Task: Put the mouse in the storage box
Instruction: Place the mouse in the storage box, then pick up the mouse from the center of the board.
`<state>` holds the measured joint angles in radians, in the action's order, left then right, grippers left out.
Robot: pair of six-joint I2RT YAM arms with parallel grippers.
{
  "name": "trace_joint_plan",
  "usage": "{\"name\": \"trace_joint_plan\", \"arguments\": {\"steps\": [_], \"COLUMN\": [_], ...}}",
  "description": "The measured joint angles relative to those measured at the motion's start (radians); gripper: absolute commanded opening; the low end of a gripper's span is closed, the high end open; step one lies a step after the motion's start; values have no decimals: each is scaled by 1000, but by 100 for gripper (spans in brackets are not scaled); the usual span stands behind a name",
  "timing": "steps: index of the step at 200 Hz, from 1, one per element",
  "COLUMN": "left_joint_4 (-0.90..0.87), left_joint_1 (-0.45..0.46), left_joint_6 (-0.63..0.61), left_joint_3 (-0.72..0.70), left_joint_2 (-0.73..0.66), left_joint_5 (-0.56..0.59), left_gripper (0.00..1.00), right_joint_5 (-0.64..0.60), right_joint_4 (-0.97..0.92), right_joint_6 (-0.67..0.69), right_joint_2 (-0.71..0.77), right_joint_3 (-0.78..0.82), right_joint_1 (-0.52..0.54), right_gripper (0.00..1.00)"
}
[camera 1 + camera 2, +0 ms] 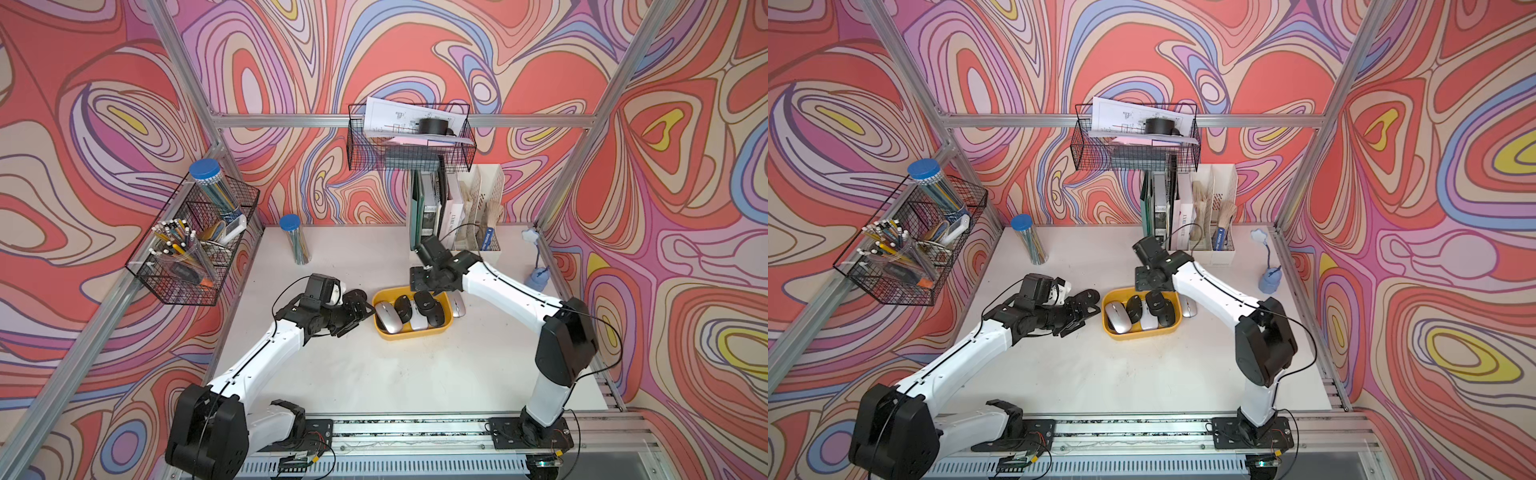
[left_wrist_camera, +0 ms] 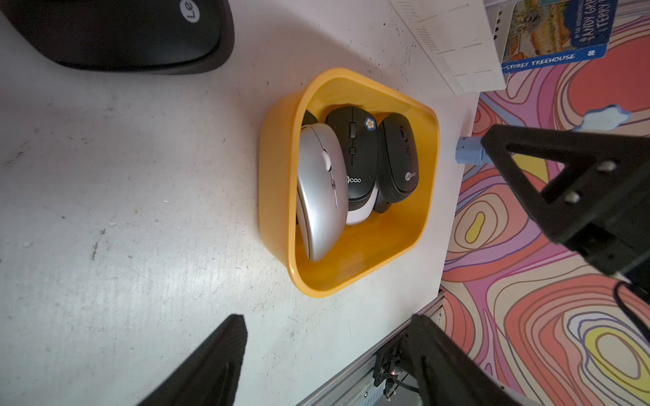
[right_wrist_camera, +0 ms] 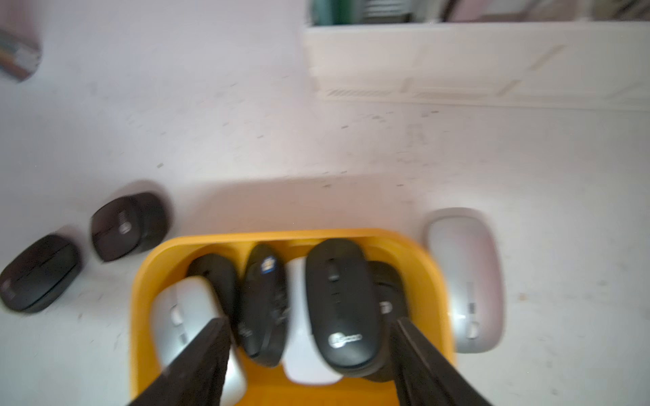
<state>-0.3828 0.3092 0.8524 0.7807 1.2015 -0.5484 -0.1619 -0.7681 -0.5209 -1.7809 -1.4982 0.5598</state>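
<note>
The yellow storage box [image 1: 411, 335] sits mid-table and holds several mice, silver, white and black. My right gripper [image 1: 428, 291] hangs over its far end, jaws open. In the right wrist view, which is blurred, a black mouse [image 3: 343, 305] lies on top of the others between the spread fingers [image 3: 207, 355], with the box's rim [image 3: 147, 281] around them. My left gripper [image 1: 365, 310] hovers just left of the box, open and holding nothing. Its wrist view shows the box [image 2: 278, 175] ahead of the empty fingers [image 2: 225, 351].
A silver mouse [image 3: 464, 281] lies on the table against the box's right side, and two black mice [image 3: 130, 225] [image 3: 38, 274] lie on the table to the box's left. A white file organizer [image 1: 469, 208] stands behind, a pencil tube [image 1: 295, 241] back left, a blue lamp [image 1: 538, 276] right. Wire baskets [image 1: 195, 245] hang on the walls.
</note>
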Motion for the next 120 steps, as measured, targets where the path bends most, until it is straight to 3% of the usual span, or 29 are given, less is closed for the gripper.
{"name": "trace_joint_plan", "arguments": {"steps": [34,65,120], "left_joint_4": [-1,-2,16], "left_joint_1": [13,51,205], "left_joint_6": [-7,-9,-53], "left_joint_3": [11,40,183], "left_joint_2": [20,93,166], "left_joint_5": [-3,-11,-35], "left_gripper": [79,79,79], "right_joint_5": [5,37,89], "right_joint_4": [24,44,96], "right_joint_6": [25,48,83], "right_joint_2": [29,26,-33], "right_joint_3": [116,166,184], "right_joint_1": [-165,-201,-232], "right_gripper": [75,77,80]}}
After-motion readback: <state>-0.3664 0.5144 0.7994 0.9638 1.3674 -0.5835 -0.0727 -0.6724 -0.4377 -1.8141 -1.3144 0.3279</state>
